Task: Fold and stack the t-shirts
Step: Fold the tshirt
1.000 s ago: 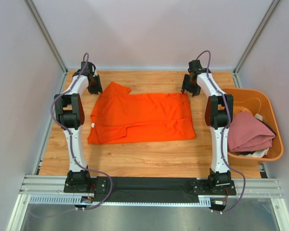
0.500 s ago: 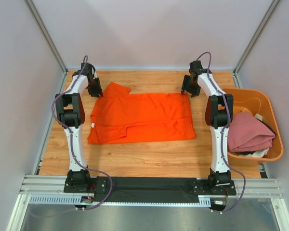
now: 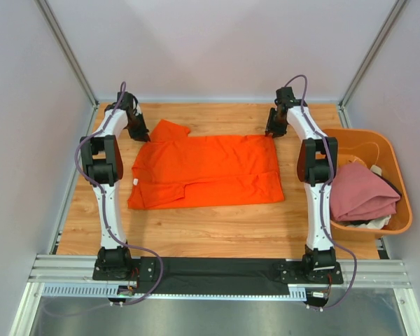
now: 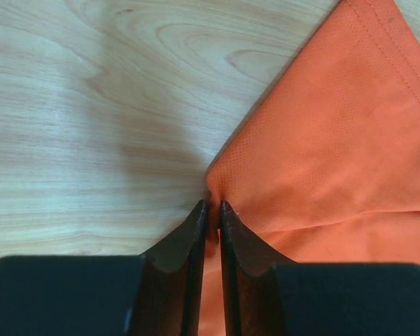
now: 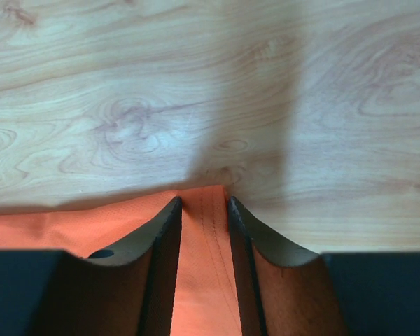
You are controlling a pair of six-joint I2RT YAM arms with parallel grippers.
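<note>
An orange t-shirt lies, its near side already folded in, on the far half of a wooden table, its bottom hem to the right and a sleeve jutting out at the far left. Both arms reach to its far edge, one at each end, so we judge they mean to lift that edge together and fold it toward the near side.

The left gripper has its jaws almost together on the shirt's far left edge beside the sleeve, and the cloth puckers at the tips, so it looks pinched.

The right gripper sits at the far right corner with its jaws partly apart, straddling the flat hem without gripping it.

A pink t-shirt waits crumpled in an orange tub at the table's right edge.
</note>
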